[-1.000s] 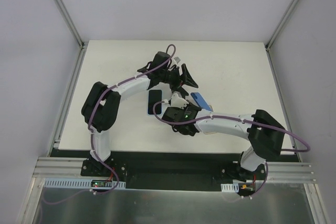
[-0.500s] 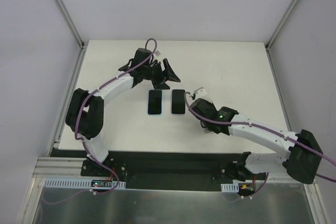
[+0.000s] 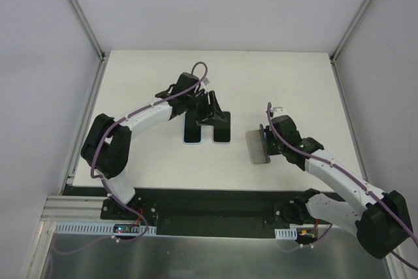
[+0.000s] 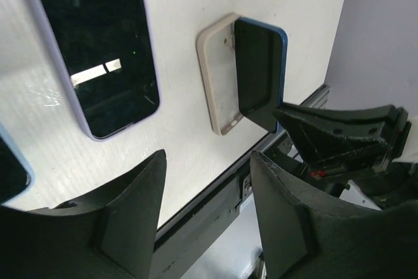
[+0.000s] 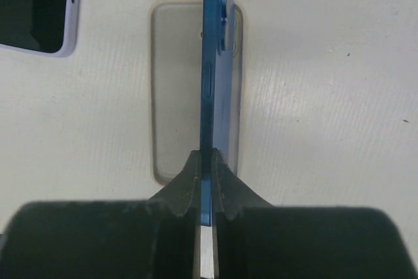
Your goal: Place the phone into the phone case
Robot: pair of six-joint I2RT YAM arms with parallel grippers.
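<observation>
From above, the white bench [image 3: 294, 83] has two phones lying flat in the middle, side by side and face up. The left fingers [image 3: 210, 114] hang over the far ends of these two phones. To the right lies the clear phone case [image 3: 255, 145], open side up. The right fingers [image 3: 271, 142] hold the blue phone [image 3: 262, 136] up on its side, right over the case.

From the left wrist, the left fingers [image 4: 134, 220] are wide apart with nothing between them. A purple phone [image 4: 98, 50] lies flat just past them. Farther off, the phone case [image 4: 215, 76] lies on the bench, and the blue phone [image 4: 258, 63] stands on its long edge along one side of it. I cannot tell for sure if that edge touches the case.

From the right wrist, the right fingers [image 5: 186, 184] are clamped tight on the near end of the blue phone [image 5: 212, 83]. The phone is thin side up, with its camera bump at the far end. The phone case [image 5: 173, 89] lies flat under it and sticks out more on the left.

I think the job is about half done. The phone is picked up and lined up over the case. It is not in the case yet. It needs to be tipped flat and pushed in until the rim grips it all round.
</observation>
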